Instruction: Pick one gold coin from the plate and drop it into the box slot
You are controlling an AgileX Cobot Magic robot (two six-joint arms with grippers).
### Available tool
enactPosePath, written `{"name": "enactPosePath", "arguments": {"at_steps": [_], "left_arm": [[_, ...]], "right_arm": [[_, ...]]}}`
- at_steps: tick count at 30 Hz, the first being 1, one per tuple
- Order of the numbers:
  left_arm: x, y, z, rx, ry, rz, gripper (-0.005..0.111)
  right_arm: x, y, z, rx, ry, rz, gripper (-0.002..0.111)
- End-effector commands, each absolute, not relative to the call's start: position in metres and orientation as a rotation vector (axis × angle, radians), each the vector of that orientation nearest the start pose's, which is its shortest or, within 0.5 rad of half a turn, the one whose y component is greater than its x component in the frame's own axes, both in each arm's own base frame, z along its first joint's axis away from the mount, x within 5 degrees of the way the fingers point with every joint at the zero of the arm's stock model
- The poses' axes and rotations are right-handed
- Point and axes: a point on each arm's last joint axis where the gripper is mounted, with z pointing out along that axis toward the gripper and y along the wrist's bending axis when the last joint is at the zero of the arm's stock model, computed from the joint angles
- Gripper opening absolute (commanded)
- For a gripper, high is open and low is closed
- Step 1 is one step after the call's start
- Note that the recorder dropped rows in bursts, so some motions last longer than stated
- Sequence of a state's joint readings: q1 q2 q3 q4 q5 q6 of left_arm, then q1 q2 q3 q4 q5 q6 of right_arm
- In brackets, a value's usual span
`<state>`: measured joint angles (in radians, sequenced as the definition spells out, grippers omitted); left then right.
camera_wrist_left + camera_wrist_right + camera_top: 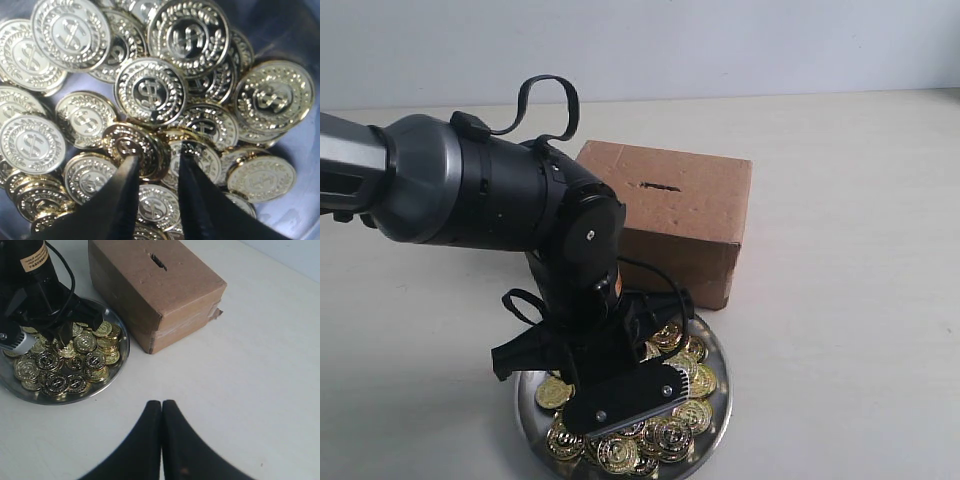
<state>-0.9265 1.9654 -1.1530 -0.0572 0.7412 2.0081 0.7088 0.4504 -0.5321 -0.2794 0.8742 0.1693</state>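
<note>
The silver plate [724, 398] lies in front of the brown box [680, 215] and holds several gold coins [692, 398]. The slot [658, 186] is a dark slit in the box's top face. My left gripper [159, 156] points down into the coin pile, its fingers a coin's width apart. One fingertip [131, 165] rests over a tilted gold coin [150, 150] and the other fingertip [186, 155] presses on a neighbouring coin. No coin is lifted. In the exterior view the arm hides these fingers. My right gripper [161, 402] is shut with nothing in it, above bare table beside the plate [122, 355].
The left arm's wrist [570, 240] and its cables hang over the plate's far half and hide part of the box. The box [155, 285] stands right behind the plate, almost touching its rim. Pale tabletop [850, 330] stretches to the right.
</note>
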Motion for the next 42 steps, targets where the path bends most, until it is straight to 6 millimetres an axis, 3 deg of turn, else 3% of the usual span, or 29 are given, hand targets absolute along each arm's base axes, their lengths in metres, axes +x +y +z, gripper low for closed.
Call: {"name": "enactPosePath", "arguments": {"at_steps": [1,20,32,42], "left_arm": [[0.21,-0.286,0.129,-3.218,-0.393,-0.019,0.027],[0.205,-0.287,0.129,-3.201,-0.381,0.01,0.027],[0.202,-0.282,0.128,-3.12,-0.501,0.055,0.027],[0.207,-0.274,0.129,-3.043,-0.547,-0.051,0.027]], "right_arm": [[0.069,0.034,0.288,-0.684,2.115,0.139,0.0],[0.069,0.034,0.288,-0.684,2.115,0.139,0.0],[0.069,0.034,0.288,-0.684,2.115,0.139,0.0],[0.069,0.034,0.288,-0.684,2.115,0.139,0.0]]}}
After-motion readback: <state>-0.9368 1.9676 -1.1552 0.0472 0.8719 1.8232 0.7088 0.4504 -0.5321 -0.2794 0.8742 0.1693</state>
